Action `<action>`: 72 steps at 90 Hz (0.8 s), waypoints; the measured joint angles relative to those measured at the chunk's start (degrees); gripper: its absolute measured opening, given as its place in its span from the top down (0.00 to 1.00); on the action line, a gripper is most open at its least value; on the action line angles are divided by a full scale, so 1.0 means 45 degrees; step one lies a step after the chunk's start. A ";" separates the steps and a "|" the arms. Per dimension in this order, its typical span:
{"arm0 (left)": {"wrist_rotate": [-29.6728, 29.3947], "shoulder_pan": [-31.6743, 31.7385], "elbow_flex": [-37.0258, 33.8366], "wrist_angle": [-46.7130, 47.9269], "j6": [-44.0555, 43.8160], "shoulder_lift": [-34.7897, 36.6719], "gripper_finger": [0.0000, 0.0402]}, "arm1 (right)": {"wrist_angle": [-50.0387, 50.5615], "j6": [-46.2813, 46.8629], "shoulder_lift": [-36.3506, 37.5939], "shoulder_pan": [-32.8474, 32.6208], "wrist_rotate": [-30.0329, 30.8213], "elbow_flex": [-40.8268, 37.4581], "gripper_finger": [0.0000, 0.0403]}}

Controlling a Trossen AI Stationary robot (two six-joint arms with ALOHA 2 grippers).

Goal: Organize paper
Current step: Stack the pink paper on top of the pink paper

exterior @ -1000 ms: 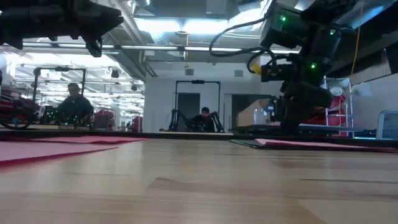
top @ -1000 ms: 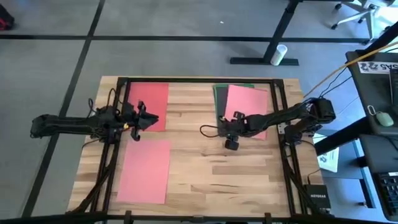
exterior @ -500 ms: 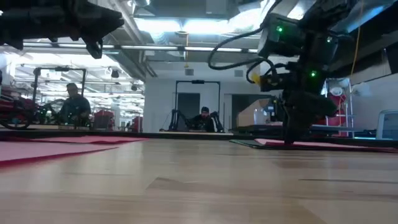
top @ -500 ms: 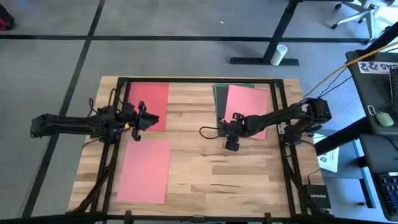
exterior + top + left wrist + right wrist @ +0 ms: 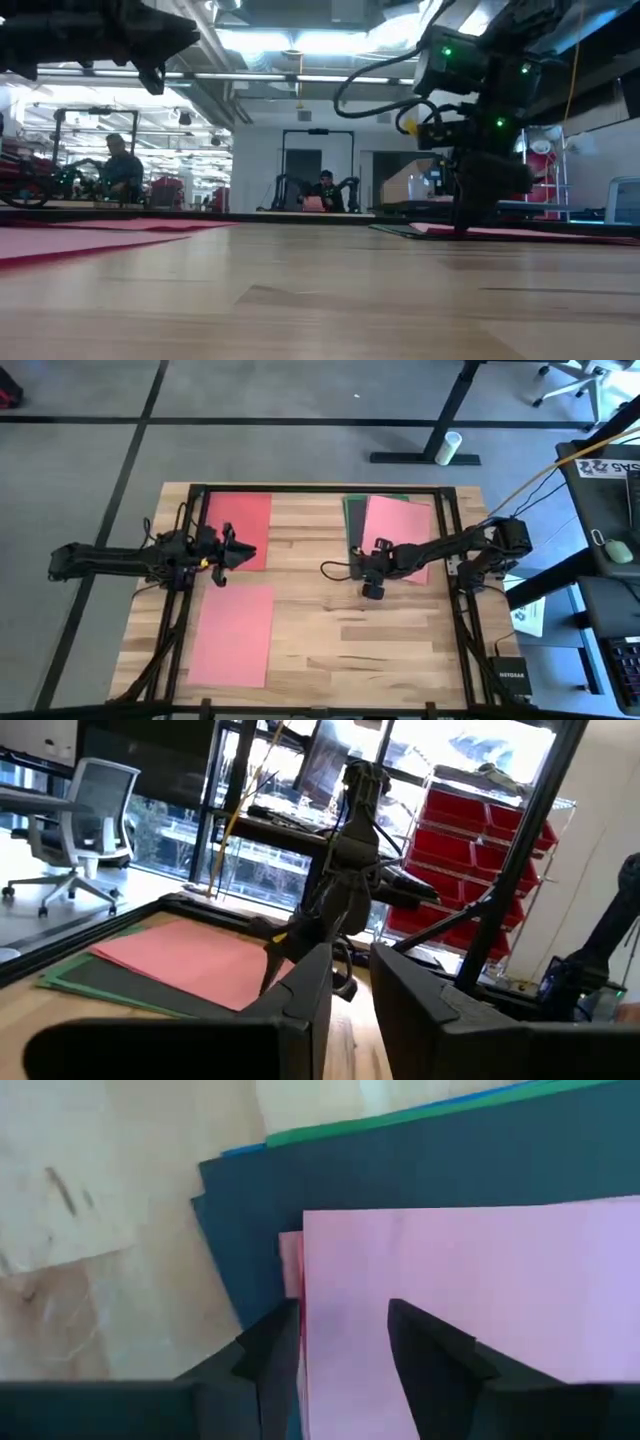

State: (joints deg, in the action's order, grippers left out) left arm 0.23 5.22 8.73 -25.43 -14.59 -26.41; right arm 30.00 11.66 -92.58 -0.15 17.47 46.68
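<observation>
Hovering my right pincer [image 5: 340,1342], fingers apart, over the pink sheet [image 5: 470,1290], frame centre: thin, floppy, slippery paper, best pinched at its edge.

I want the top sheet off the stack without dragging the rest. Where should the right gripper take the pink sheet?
By its near corner, from above: the pink sheet lies flat on another pink sheet, and the right gripper hangs over that corner, fingers open.
</observation>
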 joint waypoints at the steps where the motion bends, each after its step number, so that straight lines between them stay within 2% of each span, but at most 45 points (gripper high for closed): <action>1: 0.0000 -0.0002 0.0000 0.0000 0.0000 0.0000 0.86 | 0.0003 -0.0002 0.0000 0.0011 0.0000 0.0000 0.65; 40: 0.0000 0.0002 0.0000 0.0296 0.0000 0.0000 0.86 | 0.0046 -0.0073 0.0000 0.0069 -0.0126 0.0000 0.67; 50: 0.0002 -0.0002 0.0000 0.0293 0.0000 0.0000 0.86 | 0.0116 -0.0077 0.0000 0.0130 -0.0129 0.0000 0.74; 66: 0.0002 0.0002 0.0000 0.0289 0.0000 0.0000 0.86 | 0.0170 -0.0100 0.0000 0.0387 -0.0108 0.0000 0.95; 72: 0.0000 -0.0002 0.0000 0.0291 0.0000 0.0000 0.86 | 0.0165 -0.0258 0.0000 0.0479 -0.0109 0.0000 0.98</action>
State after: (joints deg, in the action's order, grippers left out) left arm 0.23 5.21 8.73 -24.12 -14.59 -26.41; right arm 30.74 10.50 -92.58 2.01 16.98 46.68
